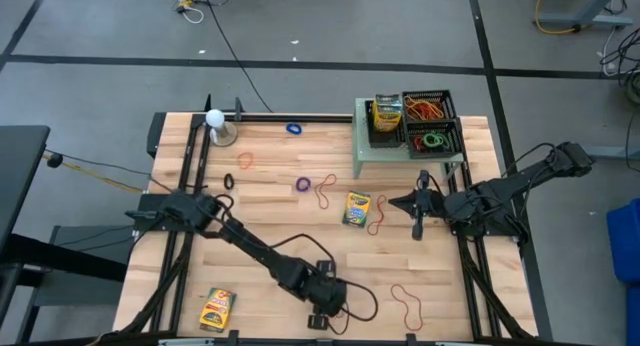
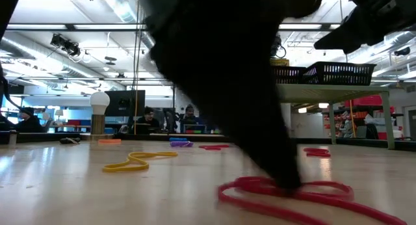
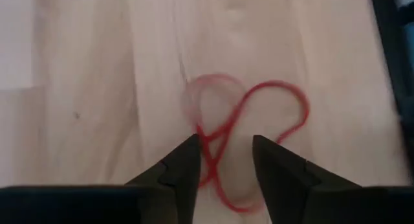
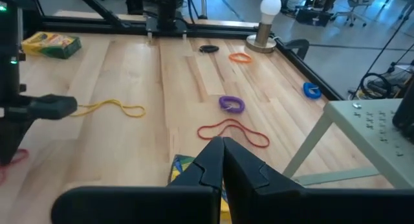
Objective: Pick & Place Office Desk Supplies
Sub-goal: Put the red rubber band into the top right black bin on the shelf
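Observation:
My left arm (image 1: 300,276) reaches to the table's near edge. Its gripper (image 3: 223,153) is open and low over a twisted red rubber band (image 3: 249,111) (image 2: 286,189) (image 1: 405,304) that lies flat on the wood. My right gripper (image 4: 223,160) (image 1: 417,226) is shut and empty, above the table in front of the green stand. One crayon box (image 1: 357,208) lies mid-table and another (image 1: 217,306) near the front left. Loose bands lie about: purple (image 1: 303,184), red (image 1: 325,193), orange (image 1: 244,160), blue (image 1: 293,128), yellow (image 4: 110,107). My left gripper comes at the red band slanting down from the table's left, one finger on each side of the band's crossed middle strands (image 3: 217,143). In the low view a fingertip (image 2: 283,176) reaches down to the band. I cannot tell whether it touches. The band lies slack on the table.
A green stand (image 1: 375,158) at the back right carries black baskets (image 1: 430,111) holding bands and a crayon box (image 1: 387,114). A white ball on a small stand (image 1: 215,121) sits at the back left. Another red band (image 1: 378,218) lies beside the mid-table box.

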